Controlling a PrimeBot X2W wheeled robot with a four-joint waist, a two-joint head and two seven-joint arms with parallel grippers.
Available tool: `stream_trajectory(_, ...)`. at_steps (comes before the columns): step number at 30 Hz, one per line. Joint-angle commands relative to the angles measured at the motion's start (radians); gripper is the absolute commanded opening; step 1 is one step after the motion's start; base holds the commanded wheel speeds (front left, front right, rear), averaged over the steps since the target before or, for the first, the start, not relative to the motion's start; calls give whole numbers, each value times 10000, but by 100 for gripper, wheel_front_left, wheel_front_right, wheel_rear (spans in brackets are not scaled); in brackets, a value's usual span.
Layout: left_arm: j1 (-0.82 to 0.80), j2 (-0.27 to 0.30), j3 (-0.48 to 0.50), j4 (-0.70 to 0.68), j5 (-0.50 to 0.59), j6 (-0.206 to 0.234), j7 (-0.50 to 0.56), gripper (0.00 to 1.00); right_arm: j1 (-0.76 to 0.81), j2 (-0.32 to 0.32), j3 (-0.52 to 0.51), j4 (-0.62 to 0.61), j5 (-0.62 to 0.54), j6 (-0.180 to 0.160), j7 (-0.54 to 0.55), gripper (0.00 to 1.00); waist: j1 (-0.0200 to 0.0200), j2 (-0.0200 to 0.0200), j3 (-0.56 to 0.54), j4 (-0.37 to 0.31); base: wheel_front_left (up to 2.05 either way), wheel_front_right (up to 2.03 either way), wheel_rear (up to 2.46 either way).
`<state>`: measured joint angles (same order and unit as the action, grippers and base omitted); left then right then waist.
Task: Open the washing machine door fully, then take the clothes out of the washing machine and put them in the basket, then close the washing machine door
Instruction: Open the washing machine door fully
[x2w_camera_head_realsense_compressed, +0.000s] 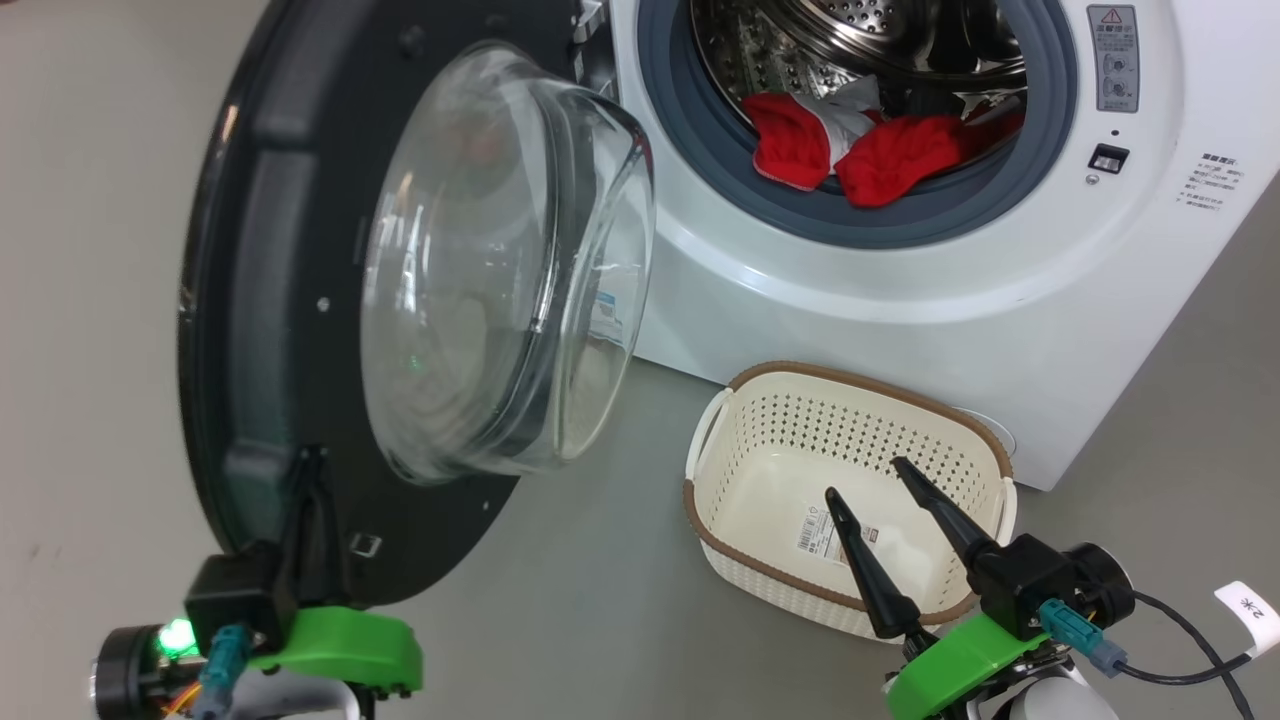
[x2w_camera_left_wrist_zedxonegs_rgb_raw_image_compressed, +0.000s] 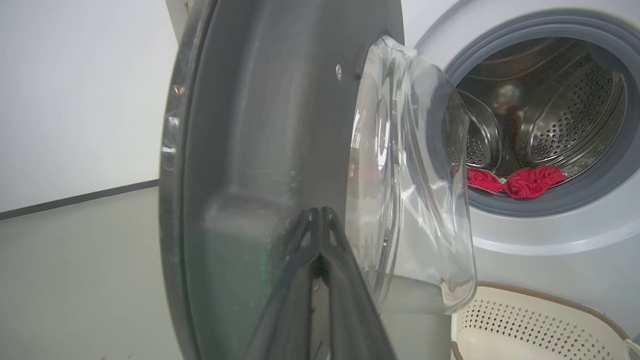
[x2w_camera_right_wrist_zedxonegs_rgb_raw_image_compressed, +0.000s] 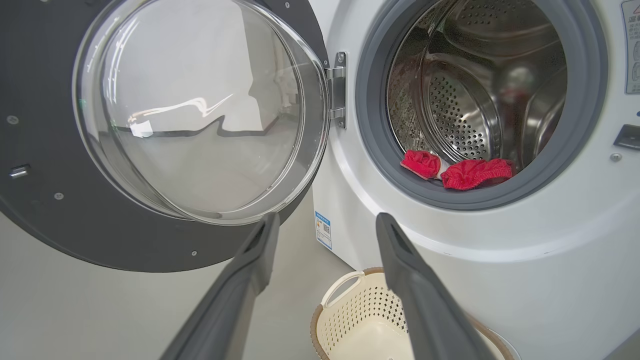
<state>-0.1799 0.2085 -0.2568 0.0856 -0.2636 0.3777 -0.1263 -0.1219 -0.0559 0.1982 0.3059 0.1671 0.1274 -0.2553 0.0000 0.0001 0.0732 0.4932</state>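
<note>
Grey matte floor (x2w_camera_head_realsense_compressed: 90, 300) under everything, with a few faint marks. Beyond the left claw (x2w_camera_head_realsense_compressed: 312, 462), to its left side in the left wrist view, plain white wall (x2w_camera_left_wrist_zedxonegs_rgb_raw_image_compressed: 75, 90) with a dark strip (x2w_camera_left_wrist_zedxonegs_rgb_raw_image_compressed: 75, 199) at the foot. Left claw closed tight, both fingers together and nothing between them, tips laid against the dark inner face of the washing machine door (x2w_camera_head_realsense_compressed: 270, 250), low on its rim, seemingly touching. Door swung wide open, directly ahead of this claw and rising above it, with the bulging glass bowl (x2w_camera_head_realsense_compressed: 480, 270) just to the right of the tips. Right claw (x2w_camera_head_realsense_compressed: 865, 477) wide open, holding nothing, hanging over the basket (x2w_camera_head_realsense_compressed: 850, 425), tips apart from its walls. Basket standing on the floor directly below this claw, close before the white front of the washing machine (x2w_camera_head_realsense_compressed: 850, 290), with a paper label (x2w_camera_head_realsense_compressed: 835, 535) on its bottom. The clothes (x2w_camera_head_realsense_compressed: 880, 155), red with some white, ahead of the right claw and higher, well apart from it, lying at the lower front edge of the steel drum (x2w_camera_right_wrist_zedxonegs_rgb_raw_image_compressed: 465, 115) and partly over the grey-blue rubber ring (x2w_camera_head_realsense_compressed: 900, 225). Left of the right claw, between it and the door, more grey floor. Ahead between its two fingers in the right wrist view, a small blue label (x2w_camera_right_wrist_zedxonegs_rgb_raw_image_compressed: 323, 230) low on the machine corner, and a metal hinge (x2w_camera_right_wrist_zedxonegs_rgb_raw_image_compressed: 339, 85) higher up. Behind the right claw, a small white tag (x2w_camera_head_realsense_compressed: 1248, 612) above the floor.
</note>
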Motion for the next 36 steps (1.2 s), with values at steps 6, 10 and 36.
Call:
stream_trajectory(6, -206, 424, 1101, 141, -260, 430, -292, 0, -221, -74, 265, -202, -38, 33, -65, 100, 0, -1, 109, -98, 0, 0, 0)
stream_trajectory(10, -393, 478, 1517, 478, -610, 370, -580, 0, -193, -93, 313, -209, -74, 33, -65, 100, 0, -1, 187, -145, 0, 0, 0)
stream_trajectory(36, -2116, 732, 3808, 2486, -1155, -352, -1352, 0, -540, -634, 843, -384, -225, 33, -65, 100, 0, -1, 1214, -607, 0, 0, 0)
